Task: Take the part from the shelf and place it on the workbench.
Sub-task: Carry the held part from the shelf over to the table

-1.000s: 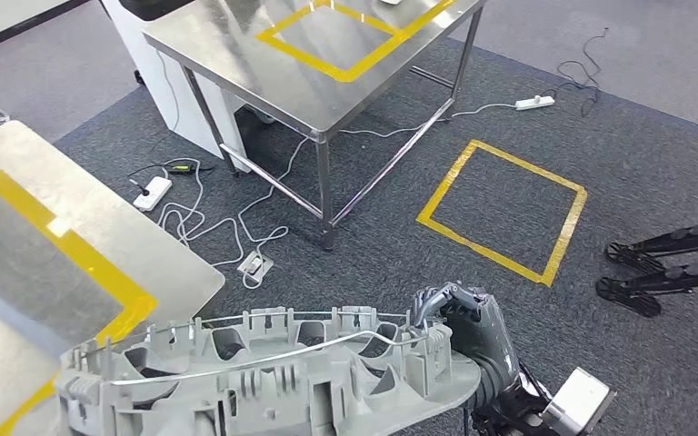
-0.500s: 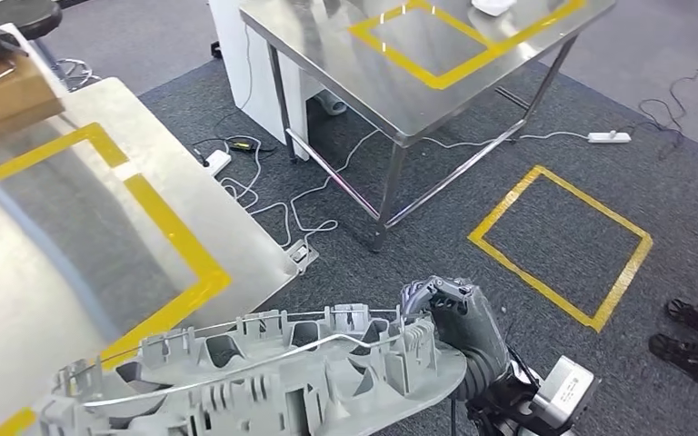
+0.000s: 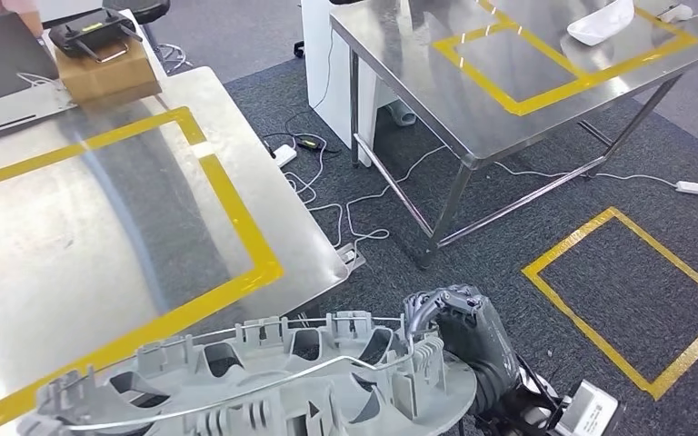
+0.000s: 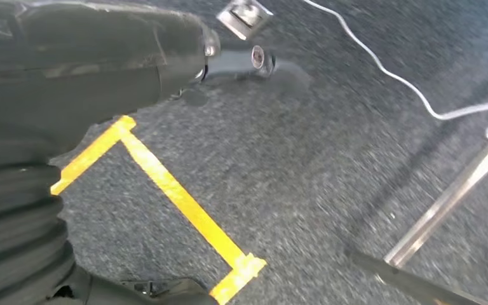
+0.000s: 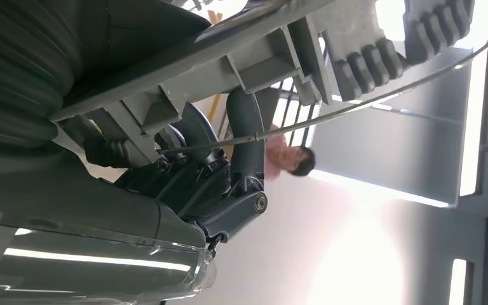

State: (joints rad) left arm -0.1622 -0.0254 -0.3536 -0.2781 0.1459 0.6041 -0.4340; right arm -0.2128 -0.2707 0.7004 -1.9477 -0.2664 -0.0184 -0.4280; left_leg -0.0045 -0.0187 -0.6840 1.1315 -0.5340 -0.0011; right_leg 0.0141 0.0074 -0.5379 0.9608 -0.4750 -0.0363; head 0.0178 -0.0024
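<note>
Right hand (image 3: 462, 325) grips one grey part (image 3: 264, 381).

- The near steel workbench (image 3: 236, 118) has a bare yellow-taped middle.
- A brown cardboard box (image 3: 109, 73) crowds its far corner.
- Loose white cables (image 3: 363, 204) clutter the grey carpet between the tables.

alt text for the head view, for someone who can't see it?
The robot's right hand grips one end of a long grey ribbed plastic part, carried low beside a steel workbench marked with a yellow tape rectangle. A cardboard box sits at the bench's far edge; a second steel table and loose cables lie beyond on grey carpet.
</note>
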